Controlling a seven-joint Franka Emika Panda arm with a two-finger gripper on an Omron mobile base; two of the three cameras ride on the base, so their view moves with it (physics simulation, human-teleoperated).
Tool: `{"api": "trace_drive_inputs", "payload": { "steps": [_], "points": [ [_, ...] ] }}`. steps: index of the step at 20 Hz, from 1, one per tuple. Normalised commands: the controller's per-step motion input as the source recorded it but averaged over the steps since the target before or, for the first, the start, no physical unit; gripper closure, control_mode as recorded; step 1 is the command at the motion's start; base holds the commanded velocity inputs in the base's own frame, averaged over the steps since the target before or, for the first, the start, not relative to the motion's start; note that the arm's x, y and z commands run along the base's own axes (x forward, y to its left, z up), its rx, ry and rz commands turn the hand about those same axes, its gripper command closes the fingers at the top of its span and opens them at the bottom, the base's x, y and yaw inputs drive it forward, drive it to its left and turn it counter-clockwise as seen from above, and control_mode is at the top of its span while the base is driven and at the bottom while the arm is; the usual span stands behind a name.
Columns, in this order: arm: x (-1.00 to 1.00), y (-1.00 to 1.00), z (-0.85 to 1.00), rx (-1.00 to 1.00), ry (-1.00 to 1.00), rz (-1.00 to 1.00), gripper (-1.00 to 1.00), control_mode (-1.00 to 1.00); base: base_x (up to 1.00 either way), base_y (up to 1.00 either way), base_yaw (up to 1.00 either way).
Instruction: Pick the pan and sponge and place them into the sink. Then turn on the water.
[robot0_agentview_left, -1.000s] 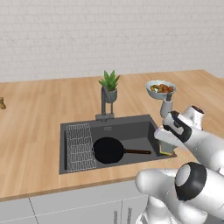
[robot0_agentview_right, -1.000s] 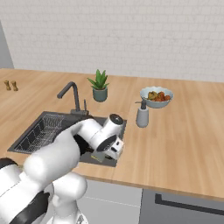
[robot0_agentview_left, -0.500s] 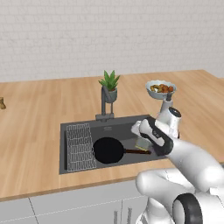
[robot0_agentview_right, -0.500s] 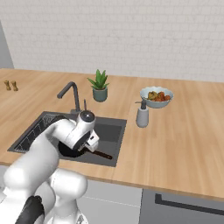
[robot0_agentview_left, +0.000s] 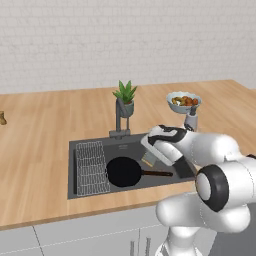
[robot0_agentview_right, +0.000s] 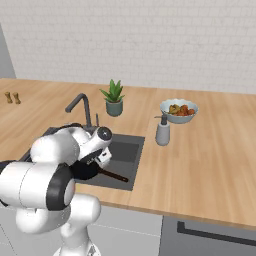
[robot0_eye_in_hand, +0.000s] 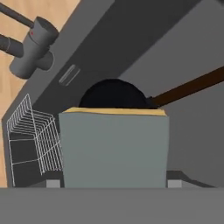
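End effector (robot0_agentview_left: 150, 156) pinches the sponge (robot0_eye_in_hand: 113, 146) above the sink (robot0_agentview_left: 85, 187), over the pan (robot0_agentview_left: 124, 171) lying inside.

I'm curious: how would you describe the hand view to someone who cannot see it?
A grey-green and yellow sponge sits close up in the robot's hand, above a dark grey sink. Behind it lies a black pan with its brown handle running right; a wire rack and the dark faucet are at left.
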Motion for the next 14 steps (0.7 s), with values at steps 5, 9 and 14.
{"api": "trace_drive_inputs", "payload": {
  "steps": [5,9,14],
  "points": [
    [0.55,0.37,-0.25,0.06,0.16,0.00,1.00,-1.00,0.00,0.00,0.00],
    [0.61,0.46,-0.44,0.00,0.19,0.00,1.00,-1.00,0.00,0.00,0.00],
    [0.61,0.17,-0.51,0.01,0.14,0.00,1.00,-1.00,0.00,0.00,0.00]
  ]
}}
